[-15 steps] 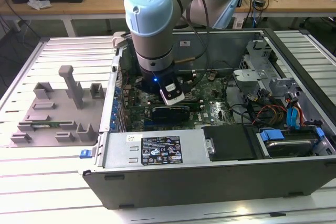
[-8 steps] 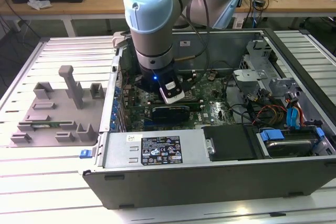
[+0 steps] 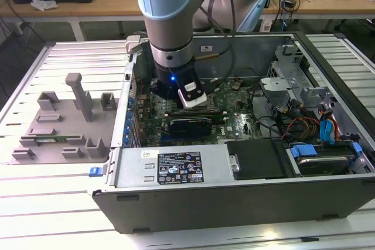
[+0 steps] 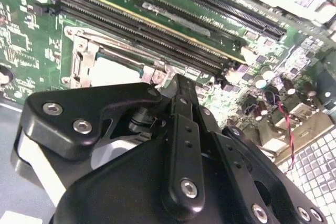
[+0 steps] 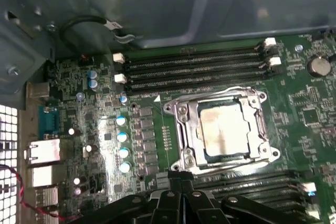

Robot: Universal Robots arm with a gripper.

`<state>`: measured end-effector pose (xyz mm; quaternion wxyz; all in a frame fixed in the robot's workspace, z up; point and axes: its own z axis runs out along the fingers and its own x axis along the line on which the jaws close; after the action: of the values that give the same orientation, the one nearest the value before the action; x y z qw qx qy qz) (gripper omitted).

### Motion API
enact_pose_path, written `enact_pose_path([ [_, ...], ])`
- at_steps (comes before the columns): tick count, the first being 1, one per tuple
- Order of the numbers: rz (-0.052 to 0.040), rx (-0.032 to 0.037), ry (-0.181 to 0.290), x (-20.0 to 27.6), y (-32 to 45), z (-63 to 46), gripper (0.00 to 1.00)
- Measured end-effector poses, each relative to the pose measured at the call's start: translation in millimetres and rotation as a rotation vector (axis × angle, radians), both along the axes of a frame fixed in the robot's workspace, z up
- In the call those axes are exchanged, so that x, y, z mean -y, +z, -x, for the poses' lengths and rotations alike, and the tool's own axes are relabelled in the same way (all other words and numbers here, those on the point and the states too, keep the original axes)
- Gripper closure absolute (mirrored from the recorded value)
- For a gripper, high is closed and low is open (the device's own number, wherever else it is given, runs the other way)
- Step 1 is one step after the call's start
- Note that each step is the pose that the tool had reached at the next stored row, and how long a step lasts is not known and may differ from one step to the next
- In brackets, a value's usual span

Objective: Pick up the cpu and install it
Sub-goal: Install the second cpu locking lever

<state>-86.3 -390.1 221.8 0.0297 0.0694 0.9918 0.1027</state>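
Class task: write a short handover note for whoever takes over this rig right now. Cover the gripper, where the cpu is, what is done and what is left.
Gripper: inside the open case, low over the motherboard, beside the socket; its fingers are shut, with nothing between them.
Cpu: lies flat inside the socket frame, clear of the gripper.
Done: cpu appears placed in the socket.
Left: confirm it is seated; any latching cannot be judged from here.

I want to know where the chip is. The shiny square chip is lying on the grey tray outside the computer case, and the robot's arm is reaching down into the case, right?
Not quite. The cpu isn't on the grey tray; in the first wrist view it lies inside the socket frame on the green motherboard, inside the case. The arm does reach down into the case, as the exterior view shows.
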Motion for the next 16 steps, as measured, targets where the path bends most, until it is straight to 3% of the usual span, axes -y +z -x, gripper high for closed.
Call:
enact_pose_path([
  [3, 0.0147, 0.0000, -0.009, -2.3, 0.0, -5.4, 0.89],
  [5, 0.0186, 0.0000, -0.015, -5.1, 0.0, -19.8, 0.89],
  [10, 0.0268, 0.0000, -0.019, -10.1, 0.0, -38.4, 0.89],
  [16, 0.0326, 0.0000, -0.019, -28.2, 0.0, -44.9, 0.89],
])
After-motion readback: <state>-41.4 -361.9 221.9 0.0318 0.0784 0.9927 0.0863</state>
